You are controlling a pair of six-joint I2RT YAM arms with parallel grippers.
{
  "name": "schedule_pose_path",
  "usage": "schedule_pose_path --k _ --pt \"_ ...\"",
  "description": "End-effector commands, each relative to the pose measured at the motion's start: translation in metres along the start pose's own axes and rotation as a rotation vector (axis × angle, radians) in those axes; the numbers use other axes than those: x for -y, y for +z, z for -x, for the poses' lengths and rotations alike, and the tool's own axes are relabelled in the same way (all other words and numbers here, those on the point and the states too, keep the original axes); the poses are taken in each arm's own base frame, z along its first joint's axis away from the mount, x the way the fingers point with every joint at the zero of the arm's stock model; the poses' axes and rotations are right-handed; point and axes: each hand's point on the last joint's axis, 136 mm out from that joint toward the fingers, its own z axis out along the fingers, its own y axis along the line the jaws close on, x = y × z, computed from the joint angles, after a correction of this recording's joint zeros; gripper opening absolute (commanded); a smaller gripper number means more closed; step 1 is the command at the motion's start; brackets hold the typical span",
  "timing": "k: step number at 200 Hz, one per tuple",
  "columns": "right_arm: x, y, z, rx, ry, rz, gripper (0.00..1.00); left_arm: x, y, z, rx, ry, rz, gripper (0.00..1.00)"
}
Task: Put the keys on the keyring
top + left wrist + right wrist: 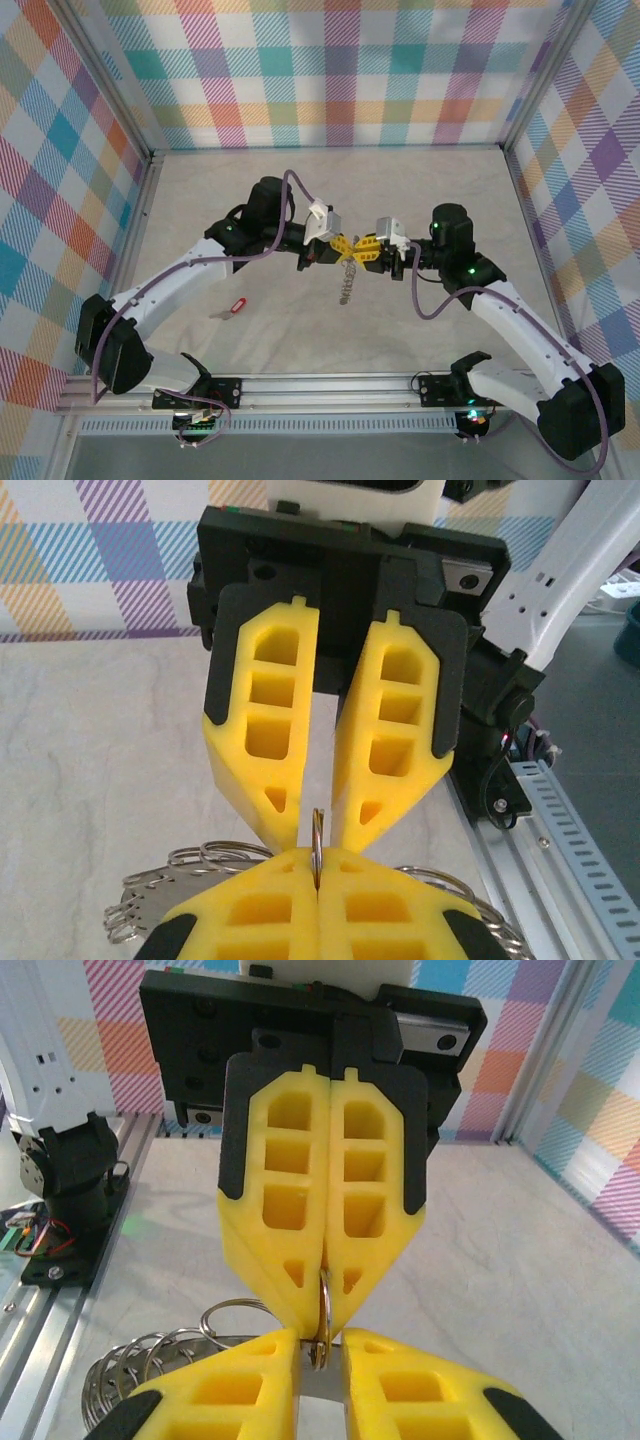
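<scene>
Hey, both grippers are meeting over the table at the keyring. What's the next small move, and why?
Probably back the right gripper off a little. Its jaws stand slightly apart around the keyring, while the left gripper is shut on it, and the red key lies on the table.

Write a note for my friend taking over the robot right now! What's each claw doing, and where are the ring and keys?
Left gripper: shut on a thin wire loop of the silvery-grey metal keyring, held above the pale table.
Right gripper: tip to tip with it, fingers slightly open around that loop.
Small metal key with red oval plastic tag: lying on the table, off to the left, untouched.
Done: keyring held up. Left: thread the key on.
</scene>
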Motion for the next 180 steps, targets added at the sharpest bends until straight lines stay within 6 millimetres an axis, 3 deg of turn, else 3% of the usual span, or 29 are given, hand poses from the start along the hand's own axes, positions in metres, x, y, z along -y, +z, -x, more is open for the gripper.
schedule_pose_path --k 1,37,80,87,106,114,131,180 --pt "-0.006 0.001 0.014 0.080 -0.010 0.042 0.18 0.014 -0.014 0.041 0.135 0.100 -0.031 0.00" --pt "-0.003 0.003 0.021 0.122 -0.007 0.044 0.15 0.008 -0.014 0.049 0.197 0.083 -0.014 0.00" --pt "0.001 0.005 0.025 0.159 -0.003 0.040 0.04 -0.002 -0.009 0.059 0.287 0.045 0.014 0.00" --pt "0.001 0.005 0.026 0.161 -0.003 0.043 0.00 -0.003 -0.008 0.059 0.295 0.036 0.019 0.00" --pt "0.002 0.007 0.026 0.146 0.008 0.057 0.00 -0.009 -0.006 0.054 0.287 0.005 0.050 0.00" --pt "0.003 0.007 0.025 0.123 0.013 0.057 0.00 -0.010 -0.006 0.051 0.274 -0.007 0.062 0.06" --pt "0.007 0.005 0.018 0.062 0.002 0.012 0.00 -0.007 -0.005 0.040 0.209 -0.002 0.065 0.29" --pt "0.000 -0.002 0.013 -0.066 -0.042 0.026 0.00 -0.001 -0.002 0.012 -0.029 -0.041 0.005 0.31"
